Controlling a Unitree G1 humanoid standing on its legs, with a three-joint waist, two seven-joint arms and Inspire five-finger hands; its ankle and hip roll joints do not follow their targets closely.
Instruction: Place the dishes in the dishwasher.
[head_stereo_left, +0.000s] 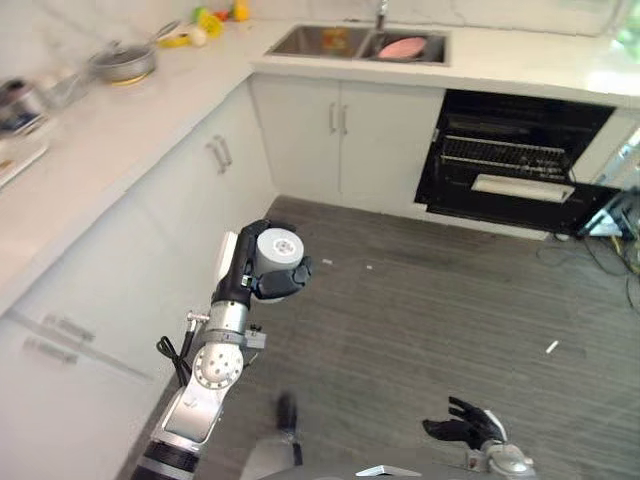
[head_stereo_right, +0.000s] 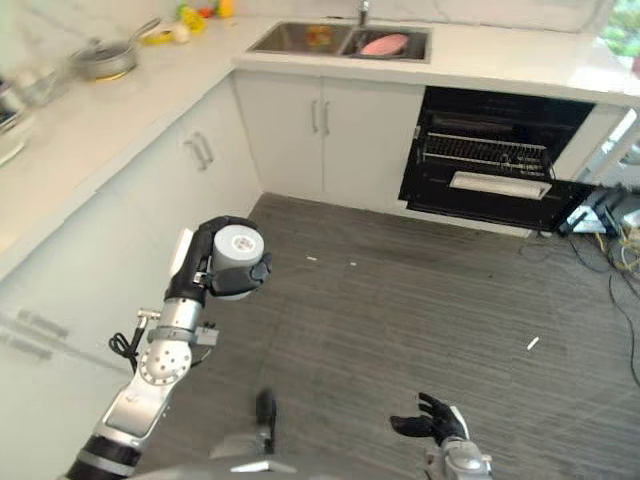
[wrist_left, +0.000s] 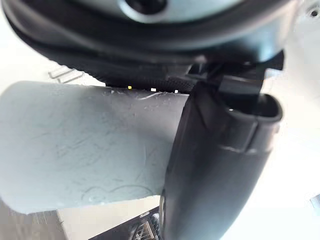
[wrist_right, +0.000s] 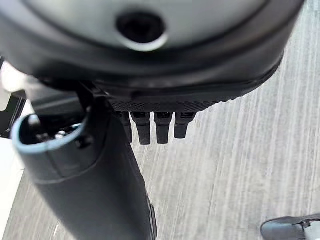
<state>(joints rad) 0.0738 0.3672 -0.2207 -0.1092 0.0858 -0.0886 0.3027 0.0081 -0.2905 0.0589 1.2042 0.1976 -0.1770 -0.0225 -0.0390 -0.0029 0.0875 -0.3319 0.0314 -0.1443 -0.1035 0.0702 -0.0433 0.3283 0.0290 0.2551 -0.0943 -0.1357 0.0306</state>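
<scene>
Left hand (head_stereo_left: 262, 268) up in the air over the grey floor (head_stereo_left: 430, 300), just out from the white cabinets (head_stereo_left: 170, 230), fingers and thumb wrapped tight round a pale grey cup (head_stereo_left: 277, 247) held upside down, round end facing the camera. Same cup filling most of the left wrist view, thumb (wrist_left: 215, 165) clamped across it. Right hand (head_stereo_left: 468, 425) down low near the bottom edge, holding nothing, fingers relaxed and loosely spread; short straight fingers (wrist_right: 157, 127) poking out over bare floor in its own wrist view. Dishwasher (head_stereo_left: 515, 165) well apart from both hands, over on the far right under the counter (head_stereo_left: 520, 60), door (head_stereo_left: 600, 205) dropped down, wire rack (head_stereo_left: 505, 155) visible inside with a white strip below it. Double sink (head_stereo_left: 360, 43) further left in that counter, something pink (head_stereo_left: 403, 47) lying in the right basin. Pan (head_stereo_left: 125, 62) sitting on the left run of counter, yellow and green bits (head_stereo_left: 205, 22) back in the corner. Small white scrap (head_stereo_left: 551, 347) on the floor.
</scene>
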